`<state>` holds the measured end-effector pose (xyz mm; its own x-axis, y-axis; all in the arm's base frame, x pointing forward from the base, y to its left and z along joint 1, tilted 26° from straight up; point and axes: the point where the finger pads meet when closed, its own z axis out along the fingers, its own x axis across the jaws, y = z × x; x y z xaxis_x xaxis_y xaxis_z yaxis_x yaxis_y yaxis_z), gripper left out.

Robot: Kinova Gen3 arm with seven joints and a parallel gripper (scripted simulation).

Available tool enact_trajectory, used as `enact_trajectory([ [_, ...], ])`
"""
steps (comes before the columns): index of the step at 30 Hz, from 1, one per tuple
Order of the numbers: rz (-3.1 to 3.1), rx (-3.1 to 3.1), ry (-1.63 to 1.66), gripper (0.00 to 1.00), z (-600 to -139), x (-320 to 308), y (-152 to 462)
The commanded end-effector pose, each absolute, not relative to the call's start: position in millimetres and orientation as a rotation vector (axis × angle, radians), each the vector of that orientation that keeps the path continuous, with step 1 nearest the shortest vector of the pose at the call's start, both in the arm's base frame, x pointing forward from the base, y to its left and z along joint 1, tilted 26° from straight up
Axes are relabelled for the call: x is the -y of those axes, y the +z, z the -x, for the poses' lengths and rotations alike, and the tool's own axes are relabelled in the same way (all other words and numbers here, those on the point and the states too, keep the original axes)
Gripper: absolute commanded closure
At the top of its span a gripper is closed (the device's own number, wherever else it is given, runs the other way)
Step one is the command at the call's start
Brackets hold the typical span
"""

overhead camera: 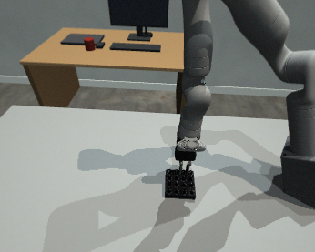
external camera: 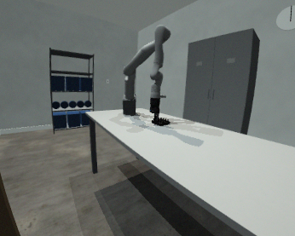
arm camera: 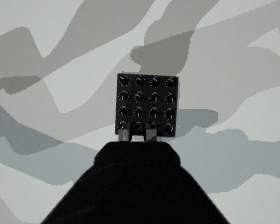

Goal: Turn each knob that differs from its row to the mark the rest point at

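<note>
The black knob box (overhead camera: 180, 184) stands on the white table, and it also shows in the wrist view (arm camera: 148, 106) and, small, in the exterior view (external camera: 160, 121). It carries a four-by-four grid of dark knobs; their white lines and the printed names are too small to read. My gripper (overhead camera: 186, 166) points straight down over the box's far edge as the top camera sees it. In the wrist view my gripper (arm camera: 137, 128) is open, with one finger on each side of a knob (arm camera: 137, 127) in the row nearest the camera, second from the left. The fingers stand slightly apart from it.
The arm's base (overhead camera: 303, 174) stands on the table to the right of the box. A wooden desk (overhead camera: 103, 51) with a monitor is beyond the table's far edge. A grey cabinet (external camera: 222, 79) and a shelf unit (external camera: 72, 90) stand by the walls.
</note>
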<state>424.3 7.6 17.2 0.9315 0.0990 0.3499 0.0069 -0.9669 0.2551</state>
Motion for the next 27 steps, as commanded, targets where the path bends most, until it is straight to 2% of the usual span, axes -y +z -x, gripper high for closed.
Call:
enact_trajectory([
  [1, -2.839, -0.079, 0.534, 0.54, -425, -8, 18],
  [27, -2.839, -0.079, 0.534, 0.54, -412, -16, 49],
])
